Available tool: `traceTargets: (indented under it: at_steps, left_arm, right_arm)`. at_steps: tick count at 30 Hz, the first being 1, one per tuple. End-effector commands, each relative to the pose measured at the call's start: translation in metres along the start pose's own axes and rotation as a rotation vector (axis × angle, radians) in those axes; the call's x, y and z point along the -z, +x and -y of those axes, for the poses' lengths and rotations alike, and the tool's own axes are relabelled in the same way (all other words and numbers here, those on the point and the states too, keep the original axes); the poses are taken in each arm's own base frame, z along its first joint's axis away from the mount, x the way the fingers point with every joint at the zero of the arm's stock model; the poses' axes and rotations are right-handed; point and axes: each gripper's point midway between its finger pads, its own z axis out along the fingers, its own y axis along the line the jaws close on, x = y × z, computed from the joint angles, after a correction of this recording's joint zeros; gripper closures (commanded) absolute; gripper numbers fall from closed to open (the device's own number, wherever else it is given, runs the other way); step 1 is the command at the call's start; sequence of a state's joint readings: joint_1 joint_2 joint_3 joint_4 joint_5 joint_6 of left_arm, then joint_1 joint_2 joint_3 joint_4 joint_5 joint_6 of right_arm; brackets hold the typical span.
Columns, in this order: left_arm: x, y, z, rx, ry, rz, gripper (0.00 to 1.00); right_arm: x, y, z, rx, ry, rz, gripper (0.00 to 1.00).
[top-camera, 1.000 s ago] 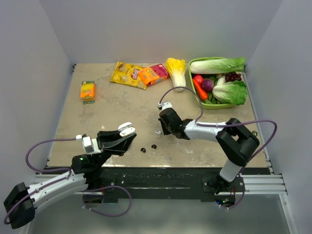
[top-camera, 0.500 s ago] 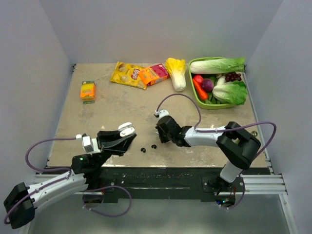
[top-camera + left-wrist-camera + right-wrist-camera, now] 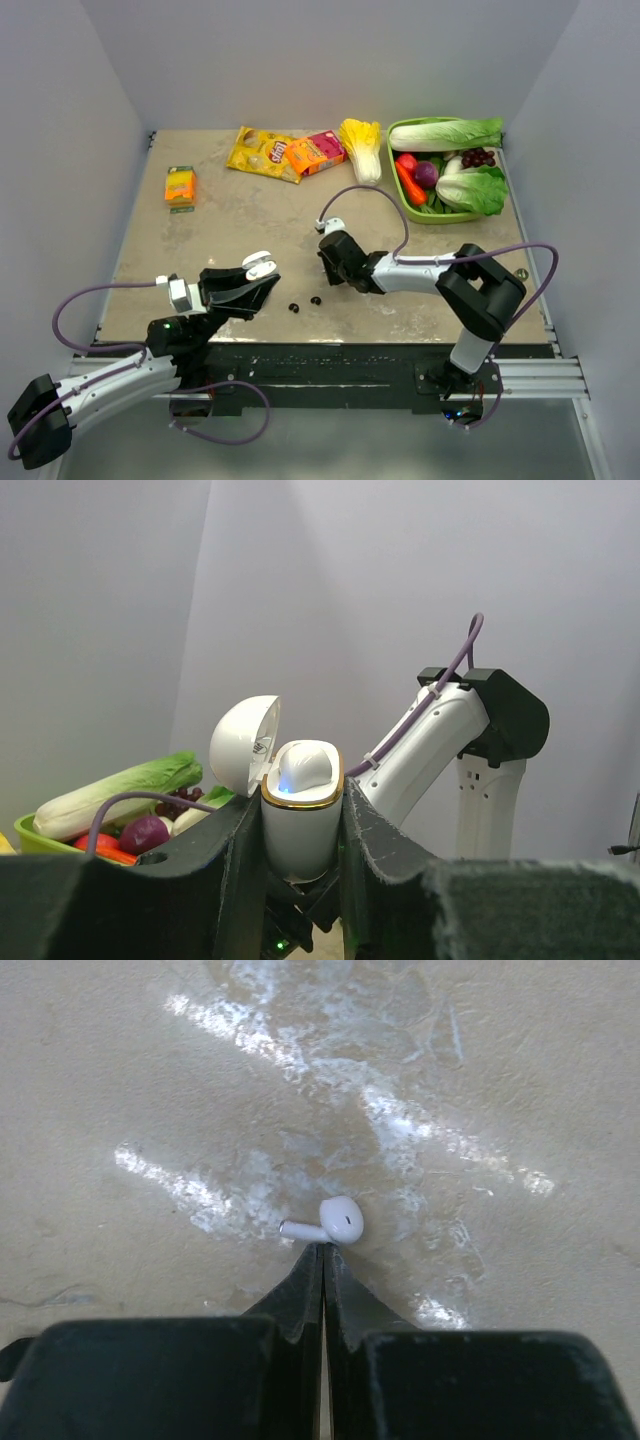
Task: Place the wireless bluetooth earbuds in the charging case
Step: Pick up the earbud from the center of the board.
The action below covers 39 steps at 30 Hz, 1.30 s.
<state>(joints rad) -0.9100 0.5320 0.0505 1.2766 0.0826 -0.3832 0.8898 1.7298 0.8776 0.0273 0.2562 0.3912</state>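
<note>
Left gripper (image 3: 302, 852) is clamped partway shut on the open charging case (image 3: 300, 815); seated bud (image 3: 303, 765) looks in place. Loose white earbud (image 3: 338, 1222) lies on the counter (image 3: 230, 220), with the right gripper (image 3: 323, 1252) fully closed, empty, tips just beside it. Black things (image 3: 293, 307) also lie loose, but only the white earbud is left to insert.

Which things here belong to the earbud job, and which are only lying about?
For the job: white charging case, white earbuds.
Lying about: black things, yellow snack bag, red box, orange box, cabbage, green vegetable basket.
</note>
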Motion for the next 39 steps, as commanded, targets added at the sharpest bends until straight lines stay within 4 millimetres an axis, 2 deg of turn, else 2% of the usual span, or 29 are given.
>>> traceTargets:
  at_steps: [1, 6, 15, 22, 25, 26, 27, 31, 34, 35, 39]
  left_arm:
    - [0.027, 0.028, -0.005, 0.003, -0.010, -0.062, 1.00]
    - [0.026, 0.028, -0.004, 0.005, -0.005, -0.062, 1.00]
    - [0.026, 0.027, -0.003, 0.010, -0.001, -0.060, 1.00]
    - [0.028, 0.030, -0.005, 0.013, -0.011, -0.066, 1.00]
    - [0.029, 0.031, -0.006, 0.010, -0.011, -0.071, 1.00]
    - [0.029, 0.031, -0.005, 0.013, -0.009, -0.073, 1.00]
    - [0.029, 0.030, -0.005, 0.010, -0.011, -0.070, 1.00]
    - [0.030, 0.032, -0.007, 0.007, -0.018, -0.077, 1.00]
    - [0.029, 0.033, -0.007, 0.011, -0.021, -0.079, 1.00]
    - [0.030, 0.033, -0.008, 0.012, -0.022, -0.079, 1.00]
    - [0.029, 0.033, -0.007, 0.018, -0.022, -0.077, 1.00]
  right_arm:
    - [0.000, 0.020, 0.034, 0.050, 0.121, -0.085, 1.00]
    - [-0.001, 0.022, 0.039, 0.038, 0.121, -0.092, 1.00]
    - [-0.009, 0.009, 0.033, 0.041, 0.099, -0.076, 0.99]
    - [-0.019, -0.004, 0.041, 0.034, 0.120, -0.071, 0.97]
    - [-0.016, -0.013, 0.043, 0.020, 0.123, -0.054, 0.93]
    - [-0.014, -0.014, 0.043, 0.012, 0.121, -0.047, 0.92]
    - [-0.008, -0.023, 0.041, -0.009, 0.114, -0.016, 0.88]
    - [0.006, -0.039, 0.029, -0.049, 0.057, 0.021, 0.55]
    - [0.011, -0.049, 0.015, -0.078, -0.003, 0.017, 0.43]
    - [0.011, -0.055, 0.010, -0.086, -0.023, 0.021, 0.42]
    - [0.006, -0.055, 0.002, -0.118, -0.042, -0.011, 0.41]
